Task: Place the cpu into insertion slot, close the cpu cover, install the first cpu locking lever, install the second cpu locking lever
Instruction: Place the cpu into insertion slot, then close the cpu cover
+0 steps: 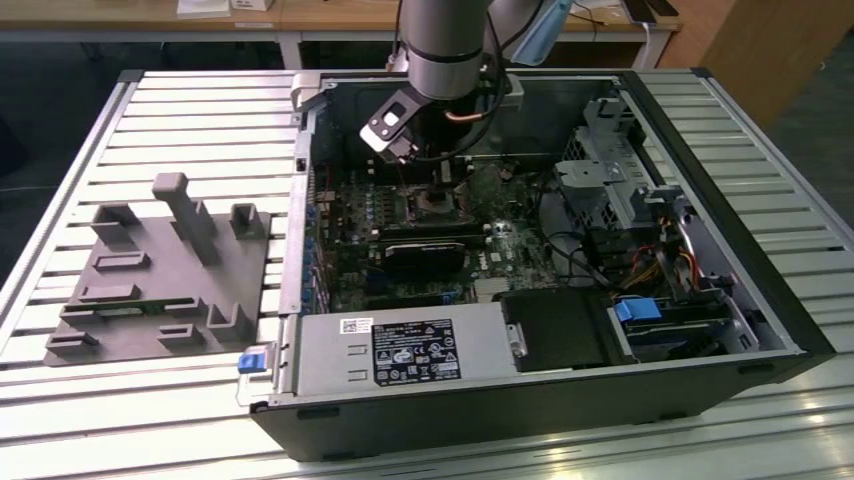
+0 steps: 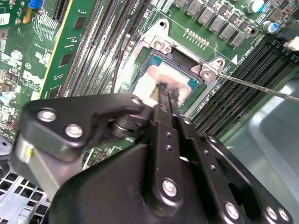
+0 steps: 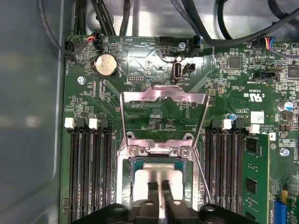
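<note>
The cpu (image 3: 142, 179) lies with its dull silver top up inside the insertion slot (image 3: 125, 156), a square socket with a silver rim on the green board. In the second wrist view the cpu (image 2: 147, 84) sits in the same slot (image 2: 161, 44). The cpu cover (image 3: 163, 92) stands swung open beyond the socket, its window showing the board behind. A thin locking lever (image 2: 261, 87) sticks out from one corner of the socket. My gripper (image 3: 159, 189) hangs right over the chip with its two fingers nearly closed, tips (image 2: 164, 91) at the metal top. In the exterior view the gripper (image 1: 407, 152) hovers inside the open computer case.
Black memory slots (image 3: 88, 172) flank the socket on both sides. Cables (image 3: 205, 28) run along the case wall. The case (image 1: 534, 300) lies open on a slatted table, with a black block (image 1: 424, 252) near the socket and a grey fixture (image 1: 160, 270) at the exterior view's left.
</note>
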Robot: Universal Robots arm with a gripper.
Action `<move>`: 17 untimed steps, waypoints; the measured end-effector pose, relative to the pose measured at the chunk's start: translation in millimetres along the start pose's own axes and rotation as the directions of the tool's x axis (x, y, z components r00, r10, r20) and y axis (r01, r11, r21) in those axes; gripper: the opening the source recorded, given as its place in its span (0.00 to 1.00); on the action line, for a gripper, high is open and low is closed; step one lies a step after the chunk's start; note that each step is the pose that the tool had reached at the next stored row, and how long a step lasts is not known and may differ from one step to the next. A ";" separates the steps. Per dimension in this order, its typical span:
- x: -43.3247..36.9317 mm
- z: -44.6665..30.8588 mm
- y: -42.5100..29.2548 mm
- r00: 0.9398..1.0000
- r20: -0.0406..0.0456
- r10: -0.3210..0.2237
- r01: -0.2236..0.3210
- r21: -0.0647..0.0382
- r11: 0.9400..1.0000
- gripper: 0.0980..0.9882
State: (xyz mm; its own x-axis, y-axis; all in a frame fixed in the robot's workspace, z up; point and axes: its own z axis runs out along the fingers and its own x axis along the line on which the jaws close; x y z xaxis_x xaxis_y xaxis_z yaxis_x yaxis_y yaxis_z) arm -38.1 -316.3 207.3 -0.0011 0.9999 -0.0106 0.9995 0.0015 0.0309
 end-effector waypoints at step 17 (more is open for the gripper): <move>-0.1 -4.7 0.2 1.000 0.000 0.005 -0.005 0.001 1.000 0.01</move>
State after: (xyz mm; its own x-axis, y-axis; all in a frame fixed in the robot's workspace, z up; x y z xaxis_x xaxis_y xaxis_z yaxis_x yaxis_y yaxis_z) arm -38.0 -316.3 212.0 0.0037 0.9999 -0.0109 0.9995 -0.0034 0.0303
